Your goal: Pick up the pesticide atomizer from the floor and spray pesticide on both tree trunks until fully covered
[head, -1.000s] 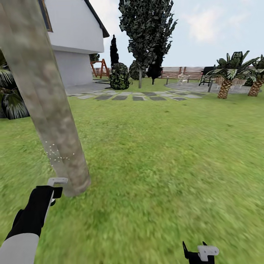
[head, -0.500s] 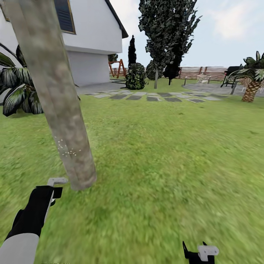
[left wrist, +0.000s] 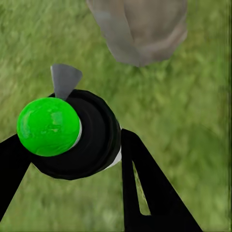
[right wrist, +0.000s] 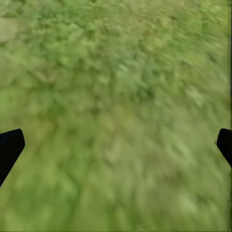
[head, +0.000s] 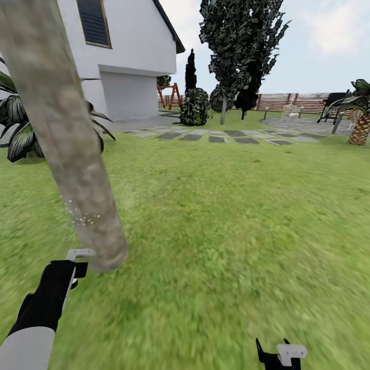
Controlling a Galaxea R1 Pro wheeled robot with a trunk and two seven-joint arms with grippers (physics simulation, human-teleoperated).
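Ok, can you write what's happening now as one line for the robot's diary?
left gripper: shut on atomizer | tree trunk: few pesticide specks | right gripper: open over grass

Green grass lawn (head: pixel 231 216) bears the tree trunk (head: pixel 67 154) and stepping stones (head: pixel 221 137).

A home garden: grass lawn (head: pixel 231 216), white house (head: pixel 128 56), stepping stones (head: pixel 216 136), slatted wooden fence (head: pixel 293 101).

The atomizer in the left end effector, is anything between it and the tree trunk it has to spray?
Nothing visible. The atomizer, held in the left end effector, sits beside the tree trunk base with only grass between them; white pesticide specks already dot the bark.
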